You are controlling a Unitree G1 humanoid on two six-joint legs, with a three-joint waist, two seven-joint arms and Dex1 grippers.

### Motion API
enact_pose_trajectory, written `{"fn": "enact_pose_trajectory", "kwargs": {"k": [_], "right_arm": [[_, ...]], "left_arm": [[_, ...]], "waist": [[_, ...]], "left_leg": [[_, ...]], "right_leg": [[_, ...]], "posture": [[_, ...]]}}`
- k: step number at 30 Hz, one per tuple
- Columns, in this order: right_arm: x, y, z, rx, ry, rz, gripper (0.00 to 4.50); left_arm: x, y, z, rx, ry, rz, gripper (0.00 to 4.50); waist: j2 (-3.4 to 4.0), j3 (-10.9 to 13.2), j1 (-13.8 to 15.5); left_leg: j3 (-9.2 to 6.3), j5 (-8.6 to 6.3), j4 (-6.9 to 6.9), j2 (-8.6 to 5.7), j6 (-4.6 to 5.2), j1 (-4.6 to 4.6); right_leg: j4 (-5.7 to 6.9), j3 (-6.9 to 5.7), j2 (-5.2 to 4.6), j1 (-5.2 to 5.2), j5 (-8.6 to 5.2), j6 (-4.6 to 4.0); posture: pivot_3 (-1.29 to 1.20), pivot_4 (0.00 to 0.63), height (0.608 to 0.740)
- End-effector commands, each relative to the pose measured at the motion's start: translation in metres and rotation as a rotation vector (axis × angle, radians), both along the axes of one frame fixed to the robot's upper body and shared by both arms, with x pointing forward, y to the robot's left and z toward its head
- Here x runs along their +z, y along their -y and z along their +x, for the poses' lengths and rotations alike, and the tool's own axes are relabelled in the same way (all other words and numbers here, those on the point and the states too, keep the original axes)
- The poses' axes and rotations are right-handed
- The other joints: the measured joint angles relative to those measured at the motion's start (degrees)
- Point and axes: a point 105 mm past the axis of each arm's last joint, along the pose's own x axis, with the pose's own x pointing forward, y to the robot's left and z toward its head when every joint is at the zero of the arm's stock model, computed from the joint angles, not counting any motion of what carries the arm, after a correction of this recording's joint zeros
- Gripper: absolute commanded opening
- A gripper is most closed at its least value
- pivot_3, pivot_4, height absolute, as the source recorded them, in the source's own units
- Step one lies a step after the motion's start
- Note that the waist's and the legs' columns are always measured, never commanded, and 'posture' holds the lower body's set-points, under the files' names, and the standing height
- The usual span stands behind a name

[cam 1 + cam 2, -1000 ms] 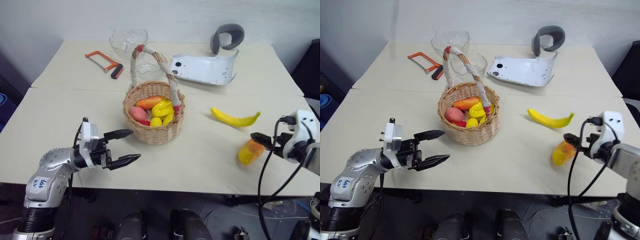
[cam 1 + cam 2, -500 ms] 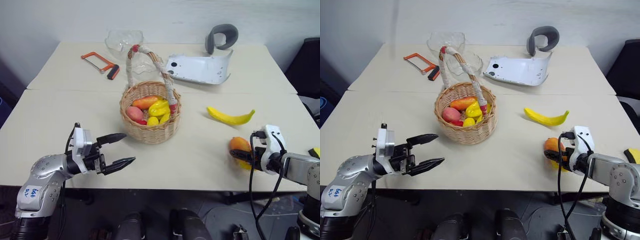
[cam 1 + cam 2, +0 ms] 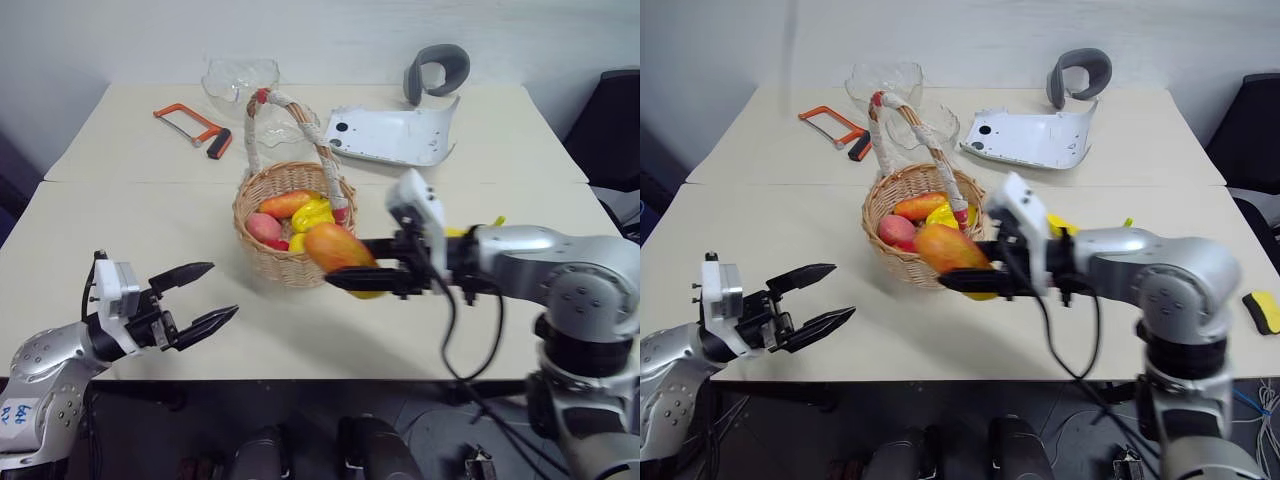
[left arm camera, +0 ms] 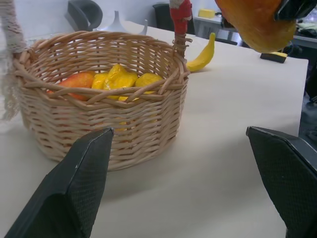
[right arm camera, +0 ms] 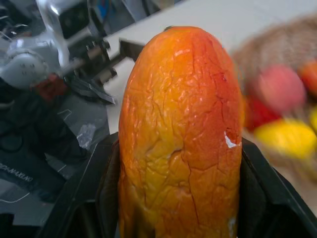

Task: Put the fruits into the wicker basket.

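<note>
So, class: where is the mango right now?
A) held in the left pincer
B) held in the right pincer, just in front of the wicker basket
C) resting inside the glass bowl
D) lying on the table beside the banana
B: the right pincer grips the mango in the air by the wicker basket.

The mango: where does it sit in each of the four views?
Left eye: mango at centre, in the right pincer.
Right eye: left of centre.
Left wrist: upper right corner.
Right wrist: centre.
Shared landmark: wicker basket.
</note>
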Motion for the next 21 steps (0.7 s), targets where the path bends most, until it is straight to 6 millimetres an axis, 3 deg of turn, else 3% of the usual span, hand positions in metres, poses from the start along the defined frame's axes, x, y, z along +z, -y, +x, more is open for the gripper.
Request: {"fn": "enact_pose_trajectory", "kwargs": {"k": [1, 4, 9, 12, 13, 17, 18, 21], "right_arm": [[0.013, -0.028, 0.014, -0.046, 0.100, 0.037, 2.30], [0.022, -0.040, 0.057, -0.304, 0.236, 0.033, 2.30], [0.025, -0.034, 0.085, -0.494, 0.412, -0.050, 2.30], [0.016, -0.034, 0.087, -0.484, 0.467, -0.116, 2.30], [0.013, -0.035, 0.086, -0.469, 0.460, -0.126, 3.01], [0.012, -0.040, 0.079, -0.407, 0.457, -0.097, 4.22], [0.013, -0.042, 0.072, -0.365, 0.443, -0.064, 4.46], [0.027, -0.042, 0.050, -0.229, 0.429, 0.085, 4.46]], "left_arm": [[0.011, -0.004, -0.008, 0.035, 0.036, -0.013, 4.50], [0.010, 0.000, -0.010, 0.047, 0.034, -0.023, 4.50], [0.009, 0.003, -0.011, 0.056, 0.032, -0.034, 4.50], [0.009, 0.004, -0.011, 0.057, 0.031, -0.036, 4.50], [0.010, 0.005, -0.010, 0.057, 0.032, -0.037, 4.50], [0.008, 0.003, -0.011, 0.056, 0.032, -0.039, 4.50], [0.008, 0.002, -0.011, 0.055, 0.031, -0.038, 4.50], [0.006, -0.001, -0.011, 0.051, 0.029, -0.038, 4.50]], "waist": [[-0.03, -0.01, 0.15], [-0.04, -0.02, 0.04], [-0.10, -0.06, 0.01], [-0.10, -0.06, -0.15], [-0.10, -0.06, -0.33], [-0.09, -0.06, -0.99], [-0.09, -0.06, -1.08], [-0.09, -0.05, -1.20]], "left_leg": [[-0.02, 0.00, 0.00, -0.01, 0.00, -0.03], [-0.02, 0.00, 0.05, -0.07, 0.02, -0.02], [-0.03, 0.02, 0.07, -0.11, -0.01, -0.06], [-0.01, 0.02, 0.02, -0.10, -0.04, -0.07], [-0.01, 0.01, 0.01, -0.09, -0.04, -0.07], [0.00, 0.00, -0.03, -0.05, -0.02, -0.05], [-0.01, 0.00, -0.03, -0.05, -0.01, -0.05], [-0.02, 0.00, -0.04, -0.05, 0.00, -0.05]], "right_leg": [[0.00, -0.01, -0.01, -0.02, 0.00, 0.00], [0.05, 0.00, -0.09, -0.02, 0.00, -0.01], [0.06, -0.02, -0.13, -0.04, 0.01, -0.02], [0.03, -0.02, -0.12, -0.07, 0.01, -0.02], [0.03, -0.02, -0.12, -0.08, 0.01, -0.02], [0.06, -0.03, -0.07, -0.09, 0.00, -0.03], [0.06, -0.03, -0.07, -0.09, 0.00, -0.03], [0.05, -0.04, -0.07, -0.07, 0.00, -0.02]], "posture": [[0.00, 0.150, 0.740], [0.00, 0.150, 0.740], [0.00, 0.150, 0.740], [0.00, 0.150, 0.740], [0.00, 0.150, 0.740], [0.00, 0.150, 0.740], [0.00, 0.150, 0.740], [0.00, 0.150, 0.740]]}}
